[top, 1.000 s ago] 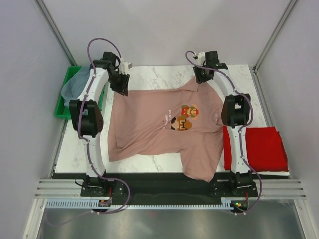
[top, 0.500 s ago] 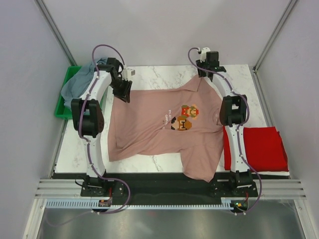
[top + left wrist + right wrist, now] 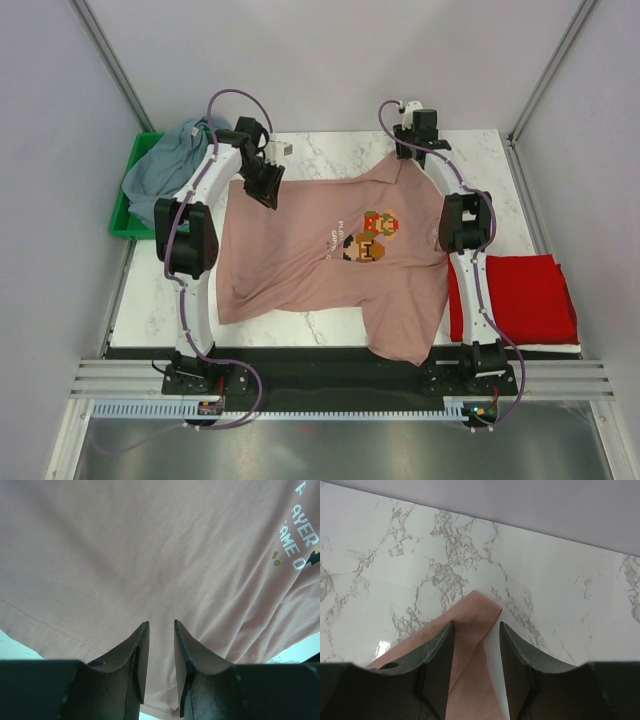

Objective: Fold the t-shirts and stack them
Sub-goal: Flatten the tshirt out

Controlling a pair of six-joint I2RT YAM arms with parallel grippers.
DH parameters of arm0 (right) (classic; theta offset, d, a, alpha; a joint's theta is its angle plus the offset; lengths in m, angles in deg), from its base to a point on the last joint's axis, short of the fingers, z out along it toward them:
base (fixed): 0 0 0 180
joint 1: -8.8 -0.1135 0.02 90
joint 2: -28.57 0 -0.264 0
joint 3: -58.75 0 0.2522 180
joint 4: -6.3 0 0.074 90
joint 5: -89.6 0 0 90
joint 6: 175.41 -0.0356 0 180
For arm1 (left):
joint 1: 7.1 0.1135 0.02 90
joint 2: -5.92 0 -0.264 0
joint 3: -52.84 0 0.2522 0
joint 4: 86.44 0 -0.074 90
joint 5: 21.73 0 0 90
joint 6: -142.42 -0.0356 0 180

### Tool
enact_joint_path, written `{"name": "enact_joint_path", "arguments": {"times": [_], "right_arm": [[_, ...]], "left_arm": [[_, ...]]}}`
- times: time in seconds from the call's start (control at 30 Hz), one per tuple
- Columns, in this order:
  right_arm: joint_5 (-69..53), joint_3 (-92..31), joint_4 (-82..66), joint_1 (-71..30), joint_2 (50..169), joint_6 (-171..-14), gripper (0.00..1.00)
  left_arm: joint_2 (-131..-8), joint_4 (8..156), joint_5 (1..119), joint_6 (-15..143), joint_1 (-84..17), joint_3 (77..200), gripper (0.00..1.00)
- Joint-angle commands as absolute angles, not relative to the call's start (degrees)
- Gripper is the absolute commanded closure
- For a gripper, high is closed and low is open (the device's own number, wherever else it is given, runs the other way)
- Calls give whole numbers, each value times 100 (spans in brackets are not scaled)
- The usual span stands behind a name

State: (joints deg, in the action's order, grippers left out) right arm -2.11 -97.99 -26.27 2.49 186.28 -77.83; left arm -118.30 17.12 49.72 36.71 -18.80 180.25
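My left tool (image 3: 161, 622) narrowly parted over the dusty-pink t-shirt (image 3: 150, 555), white letters (image 3: 305, 532) "AYER", "AME" to its right, my right tool (image 3: 476, 625) spread astride its corner on the marble tabletop (image 3: 395, 540), red t-shirt (image 3: 525, 295) folded right of my right arm, grey-blue t-shirt (image 3: 170, 165) left of my left tool.

The left arm (image 3: 192, 235) rises from its base at the near edge, reaches away and bends inward at its far end. Its wrist is turned so that the left hand (image 3: 267, 188) points down and toward the middle. Its two dark fingers (image 3: 141, 652) stand slightly apart with a narrow gap between them (nothing pinched there, as far as the wrist view shows). The right arm (image 3: 464, 222) stretches almost straight to the far side, leaning a little inward. The right hand (image 3: 476, 626) points at a slant, its jaws parted wider than the left's.
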Motion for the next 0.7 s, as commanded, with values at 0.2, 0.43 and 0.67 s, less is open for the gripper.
{"name": "enact_joint_path", "arguments": {"times": [0.2,0.43,0.67], "right_arm": [[-611,-10232,-2250,449,18967,-8312,54],[-909,-10460,-1907,511,19152,-8768,55],[-1148,-10460,-1792,528,19170,-9103,69]], "left_arm": [[-11432,1687,5078,3607,-1958,17928,67],[-11396,1678,5192,3563,-2002,17936,67],[-11335,1652,5341,3501,-2133,17866,67]]}}
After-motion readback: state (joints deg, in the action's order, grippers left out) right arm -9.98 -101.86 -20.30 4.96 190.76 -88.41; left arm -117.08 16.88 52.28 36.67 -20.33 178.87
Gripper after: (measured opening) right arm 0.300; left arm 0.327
